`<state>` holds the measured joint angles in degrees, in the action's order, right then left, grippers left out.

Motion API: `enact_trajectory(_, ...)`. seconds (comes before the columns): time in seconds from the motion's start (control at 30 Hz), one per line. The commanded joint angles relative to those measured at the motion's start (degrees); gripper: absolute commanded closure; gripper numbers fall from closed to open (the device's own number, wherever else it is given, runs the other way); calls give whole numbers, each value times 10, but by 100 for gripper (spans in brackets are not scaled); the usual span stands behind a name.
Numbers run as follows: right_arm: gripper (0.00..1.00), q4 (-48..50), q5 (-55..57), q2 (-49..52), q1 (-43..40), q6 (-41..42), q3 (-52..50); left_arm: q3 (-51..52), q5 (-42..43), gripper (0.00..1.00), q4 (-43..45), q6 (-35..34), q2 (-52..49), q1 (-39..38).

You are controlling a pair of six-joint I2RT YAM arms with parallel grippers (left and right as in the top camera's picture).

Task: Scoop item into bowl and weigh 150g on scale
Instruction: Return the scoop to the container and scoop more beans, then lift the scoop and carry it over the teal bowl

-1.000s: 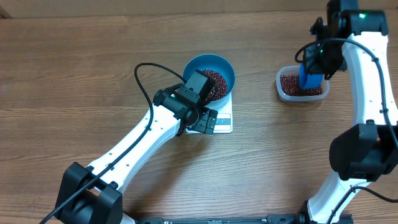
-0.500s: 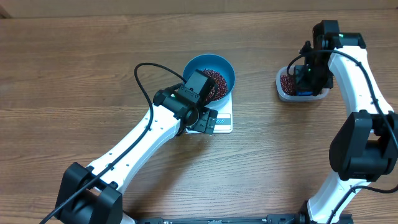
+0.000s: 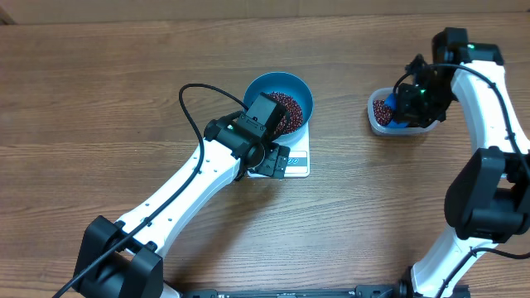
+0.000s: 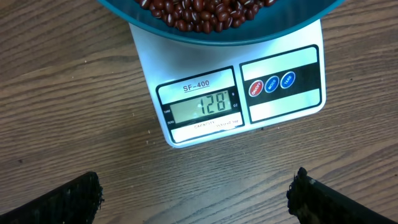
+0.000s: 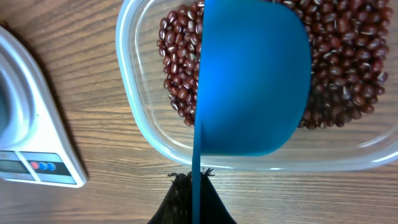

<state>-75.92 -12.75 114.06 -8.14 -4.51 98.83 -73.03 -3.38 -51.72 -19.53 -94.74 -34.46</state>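
First, from overhead: shows a wooden worktop [image 3: 99, 99] with a round blue bowl [image 3: 303, 93] seated on a white kitchen scale [image 3: 298, 159], near the centre. Finds a heap of dark red-brown beans [image 3: 287, 105] inside that bowl. Places the left pincer [image 3: 273, 162] above the scale's front edge, spread wide and gripping nothing. Puts the right pincer [image 3: 411, 106] well apart at the far right, over a clear plastic tub [image 3: 373, 116] with more beans in it, pressed together on a blue scoop [image 3: 394, 114] lowered into the tub.

Next, from the left wrist: looks straight down on the scale's front strip, with the bowl's rim and beans along the top edge. Reads 128 on the grey display [image 4: 202, 104], under the label SF-400. Shows three round buttons [image 4: 272, 84] right of the display, one red and two blue. Catches both dark fingertips [image 4: 78, 200] in the bottom corners, far apart and clear of the scale.

Last, from the right wrist: shows the scoop's cup over the beans in the tub, its handle running down as a thin edge into the closed tips at the bottom. Cannot tell whether the cup holds any beans. Catches a corner of the scale at the left edge, apart from the tub
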Motion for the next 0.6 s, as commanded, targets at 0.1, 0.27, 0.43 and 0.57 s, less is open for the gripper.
enact_trajectory(0.1,96,-5,-119,0,-56,0,22,-6,4,1,-1,-4,3,0)
enact_trajectory(0.27,96,-20,-189,0,-106,-4,22,-6,4,1,-1,-4,3,0)
enact_trajectory(0.43,96,-49,-253,0,-145,-61,22,-6,4,0,-1,-4,3,0)
enact_trajectory(0.57,96,-77,-309,0,-167,-106,22,-6,4,0,-1,-4,3,0)
